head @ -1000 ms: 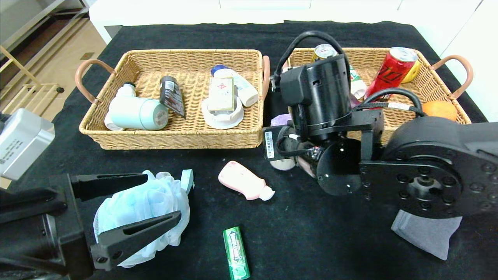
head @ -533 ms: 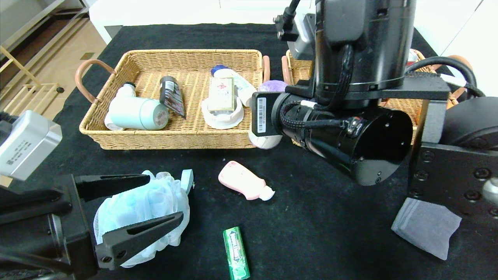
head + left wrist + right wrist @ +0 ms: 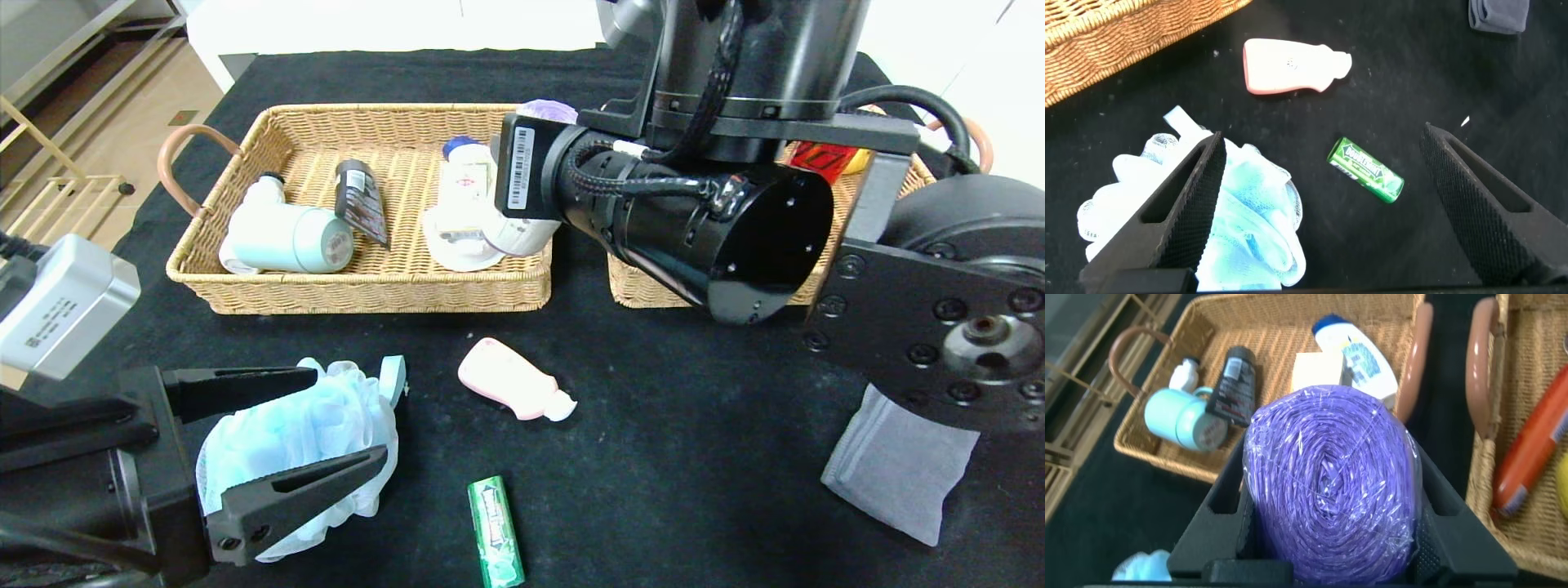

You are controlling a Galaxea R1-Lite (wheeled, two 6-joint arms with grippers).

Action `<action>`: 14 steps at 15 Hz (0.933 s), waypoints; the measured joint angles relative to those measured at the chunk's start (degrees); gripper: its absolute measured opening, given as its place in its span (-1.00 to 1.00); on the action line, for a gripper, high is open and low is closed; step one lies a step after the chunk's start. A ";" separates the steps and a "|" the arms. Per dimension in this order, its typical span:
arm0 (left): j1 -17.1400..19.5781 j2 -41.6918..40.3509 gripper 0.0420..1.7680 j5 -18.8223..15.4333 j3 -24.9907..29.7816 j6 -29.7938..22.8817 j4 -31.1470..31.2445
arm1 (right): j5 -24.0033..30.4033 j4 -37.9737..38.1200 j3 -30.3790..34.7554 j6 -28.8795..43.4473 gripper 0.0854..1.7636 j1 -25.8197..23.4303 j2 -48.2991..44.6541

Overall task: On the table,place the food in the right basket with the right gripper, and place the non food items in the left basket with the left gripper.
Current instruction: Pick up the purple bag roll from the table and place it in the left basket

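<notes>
Sorting partly done: right hand clamped on the bag roll above the left basket.
Left hand, apart, straddled the bath pouf; bottle, gum pack and towel lay on the surface; the right basket probably held a sausage.

Black-draped table with two baskets, pouf, pink bottle, gum pack, towel.

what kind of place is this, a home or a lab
Probably an indoor test or lab setup, not a lived-in home: a table draped in black cloth, two wicker baskets staged for sorting, and household props like a pink bottle laid out.
</notes>
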 joint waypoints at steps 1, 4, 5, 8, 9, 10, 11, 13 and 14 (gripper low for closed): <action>0.02 -0.06 0.94 -0.02 0.02 0.01 -0.01 | 0.04 0.09 -1.91 -0.12 0.04 0.00 1.05; 0.15 -0.44 0.94 0.00 -0.20 0.01 -0.09 | 0.01 0.02 -5.74 -2.10 0.04 0.00 4.22; 0.15 -0.50 0.94 -0.02 -0.20 0.01 -0.06 | 0.00 -0.06 -6.56 -2.88 0.04 -0.02 5.22; 0.15 -0.61 0.94 -0.02 -0.22 0.00 -0.09 | -0.02 -1.21 -7.62 -7.06 0.04 -0.06 7.55; 0.17 -0.66 0.94 0.00 -0.24 -0.02 -0.09 | 0.04 -2.23 -7.73 -8.05 0.04 0.07 8.11; 0.20 -0.61 0.94 0.06 -0.28 -0.11 -0.09 | 0.12 -3.01 -7.83 -8.83 0.04 -0.02 8.70; 0.41 -0.50 0.94 0.06 -0.30 -0.05 -0.09 | 0.15 -3.52 -7.84 -9.59 0.04 -0.24 9.23; 0.74 -0.34 0.94 0.06 -0.30 0.00 -0.09 | 0.37 -3.75 -8.17 -10.33 0.04 -0.44 9.95; 0.83 -0.34 0.94 0.06 -0.30 -0.05 -0.73 | 0.69 -3.83 -8.25 -10.36 0.04 -0.63 10.20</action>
